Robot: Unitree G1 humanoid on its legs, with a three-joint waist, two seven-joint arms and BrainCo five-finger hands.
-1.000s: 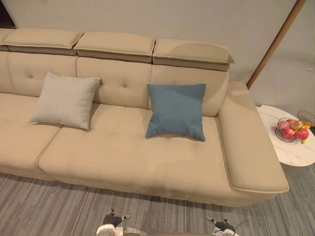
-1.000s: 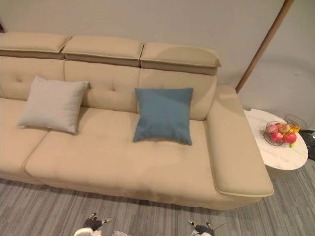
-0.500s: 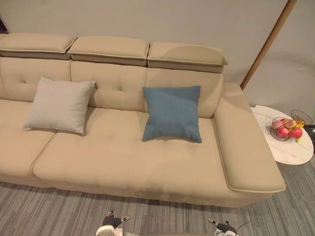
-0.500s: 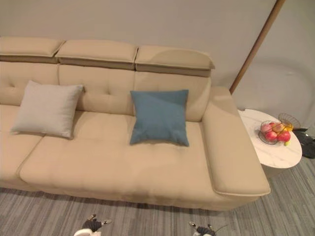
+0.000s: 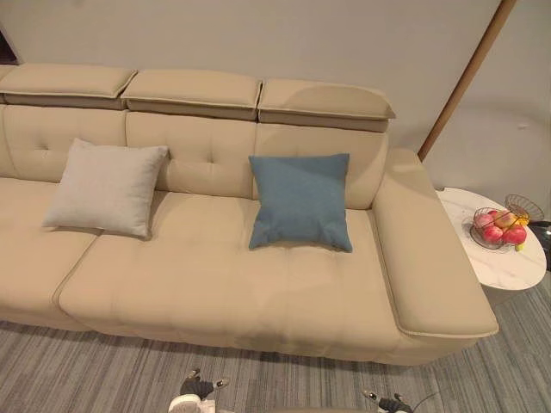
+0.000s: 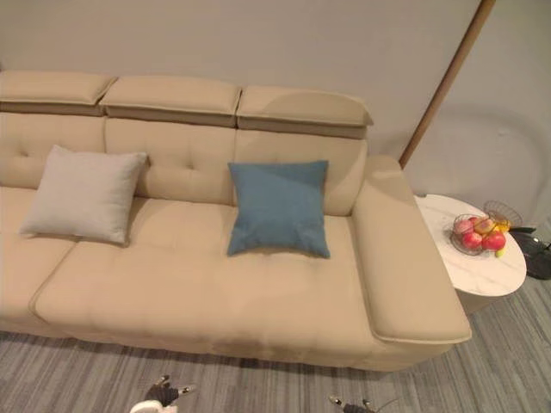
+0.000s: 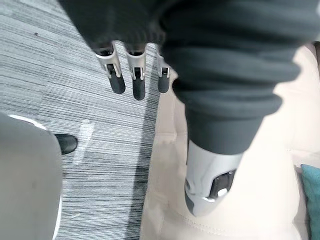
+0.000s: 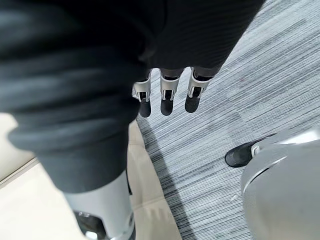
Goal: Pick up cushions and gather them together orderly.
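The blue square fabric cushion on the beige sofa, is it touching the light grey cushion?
No, the blue square cushion leans apart from the light grey cushion, with bare beige sofa backrest between them.

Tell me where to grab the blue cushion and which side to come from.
Take the blue cushion by its two side edges, near the top corners, coming from the front. It leans upright against the back of the sofa, facing the robot. Its sides and top edge stand free, while its bottom edge sits on the seat. A two-sided hold would likely keep it square.
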